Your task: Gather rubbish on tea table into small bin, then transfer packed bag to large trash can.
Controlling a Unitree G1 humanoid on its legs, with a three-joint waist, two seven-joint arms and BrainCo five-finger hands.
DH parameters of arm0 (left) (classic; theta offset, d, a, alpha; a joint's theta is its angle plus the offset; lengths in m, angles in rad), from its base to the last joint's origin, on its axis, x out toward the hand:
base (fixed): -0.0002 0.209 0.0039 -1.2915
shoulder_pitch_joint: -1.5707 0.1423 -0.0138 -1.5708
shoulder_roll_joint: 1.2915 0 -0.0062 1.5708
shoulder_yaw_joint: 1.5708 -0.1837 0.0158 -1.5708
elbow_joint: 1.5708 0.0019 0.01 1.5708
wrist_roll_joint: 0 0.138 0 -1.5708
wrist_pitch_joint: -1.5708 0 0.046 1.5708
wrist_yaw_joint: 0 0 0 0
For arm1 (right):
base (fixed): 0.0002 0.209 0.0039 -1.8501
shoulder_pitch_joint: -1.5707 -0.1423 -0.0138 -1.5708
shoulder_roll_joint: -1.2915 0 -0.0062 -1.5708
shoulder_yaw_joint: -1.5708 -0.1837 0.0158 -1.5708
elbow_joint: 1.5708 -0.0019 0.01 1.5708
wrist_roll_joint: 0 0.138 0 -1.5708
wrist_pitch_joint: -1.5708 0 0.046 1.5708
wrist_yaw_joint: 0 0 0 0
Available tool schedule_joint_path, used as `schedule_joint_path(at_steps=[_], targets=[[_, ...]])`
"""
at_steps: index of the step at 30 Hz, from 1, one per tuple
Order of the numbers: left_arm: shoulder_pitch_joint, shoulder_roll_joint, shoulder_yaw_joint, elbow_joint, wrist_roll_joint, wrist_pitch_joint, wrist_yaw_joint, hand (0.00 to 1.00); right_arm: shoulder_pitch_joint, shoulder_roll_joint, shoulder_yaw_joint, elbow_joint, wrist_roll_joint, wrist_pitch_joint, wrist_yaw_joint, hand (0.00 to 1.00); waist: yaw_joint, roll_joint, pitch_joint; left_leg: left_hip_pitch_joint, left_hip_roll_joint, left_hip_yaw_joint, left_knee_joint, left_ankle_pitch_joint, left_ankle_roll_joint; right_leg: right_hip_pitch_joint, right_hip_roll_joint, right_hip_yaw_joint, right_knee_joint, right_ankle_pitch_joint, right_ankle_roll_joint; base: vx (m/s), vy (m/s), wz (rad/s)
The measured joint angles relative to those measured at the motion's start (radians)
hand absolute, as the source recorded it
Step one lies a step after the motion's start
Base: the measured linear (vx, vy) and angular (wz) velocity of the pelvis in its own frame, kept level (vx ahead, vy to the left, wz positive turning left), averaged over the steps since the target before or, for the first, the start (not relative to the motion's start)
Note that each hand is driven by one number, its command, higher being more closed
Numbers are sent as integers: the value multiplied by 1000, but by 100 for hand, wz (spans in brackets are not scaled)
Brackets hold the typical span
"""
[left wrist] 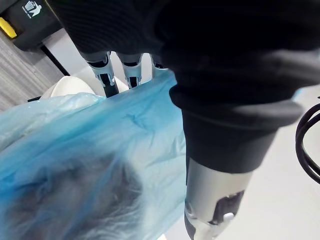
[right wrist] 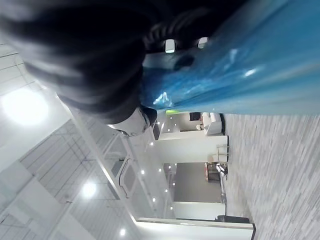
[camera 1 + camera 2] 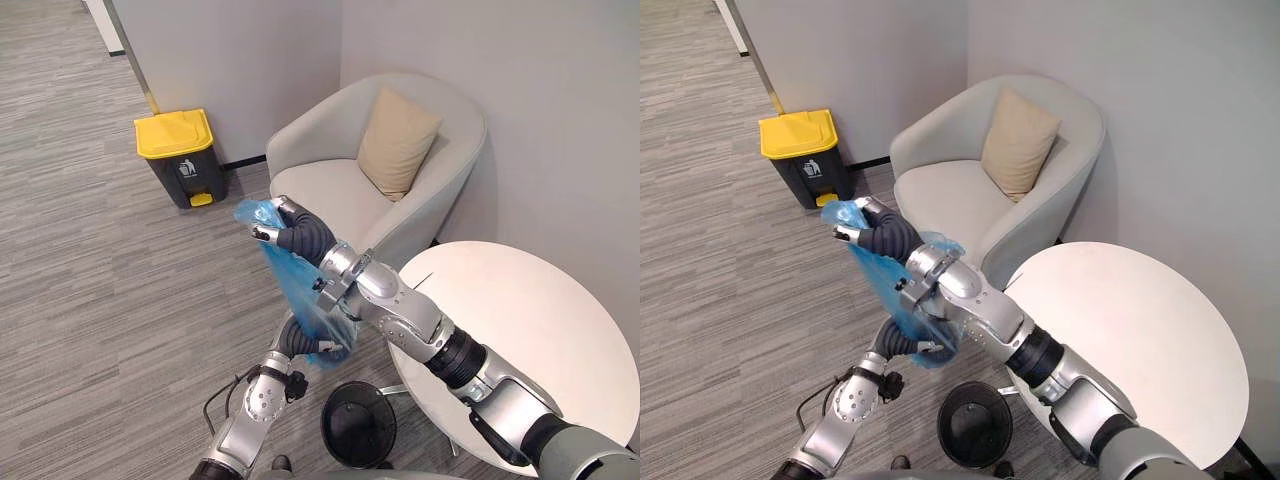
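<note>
My right hand (image 3: 287, 232) is clamped on the top of the blue bag (image 3: 292, 278), which hangs in the air beside the armchair (image 3: 330, 180), above the small black bin (image 3: 358, 425). My left hand (image 3: 296, 336) is against the bag's bottom, but it is open, not gripping.

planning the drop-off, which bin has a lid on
The large grey trash can with the yellow lid, shut; the small black bin stands open, lidless.
</note>
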State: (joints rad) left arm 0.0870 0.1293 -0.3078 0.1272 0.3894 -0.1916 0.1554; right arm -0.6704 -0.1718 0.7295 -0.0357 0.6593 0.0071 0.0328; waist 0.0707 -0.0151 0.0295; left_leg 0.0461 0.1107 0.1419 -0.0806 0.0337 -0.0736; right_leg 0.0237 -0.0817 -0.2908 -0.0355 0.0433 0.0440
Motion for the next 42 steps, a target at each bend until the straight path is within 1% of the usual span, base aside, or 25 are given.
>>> schedule_joint_path(at_steps=[3, 5, 6, 9, 10, 11, 15, 19, 21, 25, 27, 32, 34, 37, 38, 39, 42], targets=[[-2, -26, 10, -49, 28, 42, 2, 0, 1, 18, 41, -17, 0, 5, 0, 100, 0, 0, 0, 3, -1, 0, -5, 0, 0, 1, 0, 0, -2, 0, 0, 0, 0, 0], [-5, -52, 21, -67, 49, 77, 2, 0, 3, 34, 45, -17, -1, 22, 0, 100, 0, 0, 0, 4, -2, 0, -7, 0, 0, 2, 0, 0, -3, 0, 0, 0, 0, 0], [-18, -78, 41, -80, 66, 116, 2, 0, 8, 54, 46, -18, -2, 43, 0, 100, 0, 1, 0, 4, -2, -1, -7, 0, 0, 3, -1, 0, -3, 0, 0, 0, 0, 0], [-46, -91, 47, -83, 80, 154, 2, 0, 37, 71, 56, -18, -3, 49, 0, 100, 1, 2, -2, 7, -2, -3, -8, 0, 0, 6, 0, 0, -4, 0, 0, 1, 3, 1], [-55, -95, 49, -86, 88, 178, 2, 0, 58, 84, 62, -18, -5, 62, 0, 100, 0, 3, -6, 7, -2, -3, -9, 0, 0, 6, -1, 0, -4, 0, 0, 0, 0, 0], [-64, -101, 53, -86, 96, 198, 2, 100, 69, 89, 65, -18, -11, 70, 0, 100, 0, 4, -7, 8, -3, -3, -9, 0, 0, 7, -1, 0, -4, 0, 0, 0, 0, 0], [-69, -128, 79, -86, 103, 247, 2, 100, 85, 90, 73, -24, -35, 88, 1, 100, -1, 6, -12, 11, -3, -2, -10, 0, 0, 8, -1, 2, -4, 0, 0, 0, 0, 0], [-70, -128, 83, -81, 103, 261, -2, 100, 94, 93, 100, -37, -41, 89, 18, 100, -2, 17, -28, 11, -4, -2, -12, 0, 0, 8, -2, 2, -4, 0, 0, 0, 0, 0], [-78, -128, 83, -80, 98, 261, -1, 100, 100, 97, 130, -60, -41, 91, 32, 100, -1, 20, -31, 13, -4, -1, -12, 0, 0, 9, -2, 3, -4, 0, 0, 0, 0, 0], [-88, -128, 84, -79, 83, 259, -1, 100, 113, 113, 130, -69, -41, 91, 33, 100, -1, 20, -37, 15, -5, -1, -12, 1, -1, 11, -3, 3, -4, 0, 0, 0, 0, 0], [-88, -128, 84, -79, 73, 257, -2, 100, 113, 120, 131, -69, -41, 91, 34, 100, -1, 22, -49, 15, -5, -1, -12, 1, -1, 10, -4, 4, -4, 0, 0, 0, 0, 0], [-88, -129, 84, -77, 53, 232, -2, 100, 114, 130, 135, -69, -41, 91, 41, 100, -1, 24, -56, 15, -5, -2, -13, 1, -1, 11, -4, 4, -4, 0, 0, 0, 0, 0], [-88, -129, 84, -77, 40, 224, -1, 100, 133, 134, 135, -69, -41, 91, 59, 100, -1, 24, -57, 15, -5, -2, -13, 1, -1, 11, -4, 4, -4, 0, 0, 0, 0, 0], [-88, -129, 85, -74, 31, 224, -1, 100, 156, 134, 136, -70, -43, 91, 77, 100, -1, 24, -57, 15, -5, -2, -13, 1, -1, 11, -4, 4, -4, 0, 0, 0, 0, 0], [-88, -129, 85, -70, 20, 223, -1, 100, 165, 134, 136, -70, -46, 91, 80, 0, -2, 24, -57, 15, -5, -2, -13, 1, -1, 11, -4, 4, -4, 0, 0, 0, 0, 0], [-88, -129, 85, -66, 15, 222, -1, 100, 166, 134, 136, -70, -49, 91, 81, 0, -2, 24, -57, 15, -5, -2, -13, 1, -1, 11, -4, 4, -4, 0, 0, 0, 0, 0], [-87, -130, 85, -34, 7, 215, -1, 100, 168, 135, 136, -81, -113, 90, 106, 0, -3, 24, -57, 15, -5, -2, -13, 1, -1, 10, -4, 4, -4, 0, 0, 0, 0, 0]])
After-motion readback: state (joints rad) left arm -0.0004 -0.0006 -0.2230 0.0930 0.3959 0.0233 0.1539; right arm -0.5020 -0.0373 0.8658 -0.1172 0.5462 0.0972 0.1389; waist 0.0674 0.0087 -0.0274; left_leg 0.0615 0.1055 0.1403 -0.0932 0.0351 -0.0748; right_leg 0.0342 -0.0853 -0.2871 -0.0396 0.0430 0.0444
